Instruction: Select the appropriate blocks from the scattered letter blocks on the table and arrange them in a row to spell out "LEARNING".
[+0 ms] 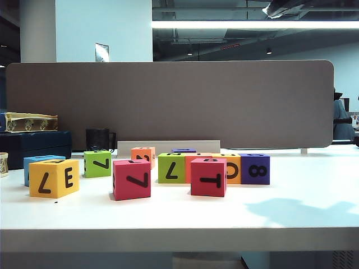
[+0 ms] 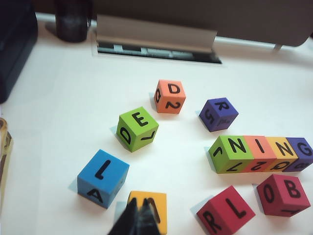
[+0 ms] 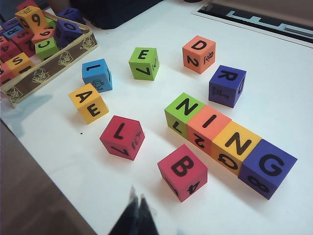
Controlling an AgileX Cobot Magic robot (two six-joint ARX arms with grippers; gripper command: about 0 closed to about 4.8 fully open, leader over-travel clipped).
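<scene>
Four letter blocks stand in a row reading N I N G: green [image 3: 184, 110], orange [image 3: 209, 125], yellow [image 3: 237, 144] and purple [image 3: 268, 166]. Loose around them lie a red L block [image 3: 122, 136], a red B block [image 3: 182, 171], a yellow A/E block [image 3: 88, 100], a blue block [image 3: 97, 74], a green E block [image 3: 144, 62], an orange D block [image 3: 199, 53] and a purple R block [image 3: 227, 84]. My left gripper [image 2: 139, 201] is shut and empty, hovering over the yellow block [image 2: 149, 208]. My right gripper [image 3: 137, 192] is shut and empty above bare table [image 3: 88, 161] near the red B block. Only my right gripper shows in the exterior view.
An open box [image 3: 49, 66] with several spare blocks sits at the table's left side, in front of a dark blue box [image 1: 33, 147]. A black mug [image 1: 99, 139] and a grey-brown partition [image 1: 168, 103] stand at the back. The table's front edge [image 1: 179, 238] runs close by.
</scene>
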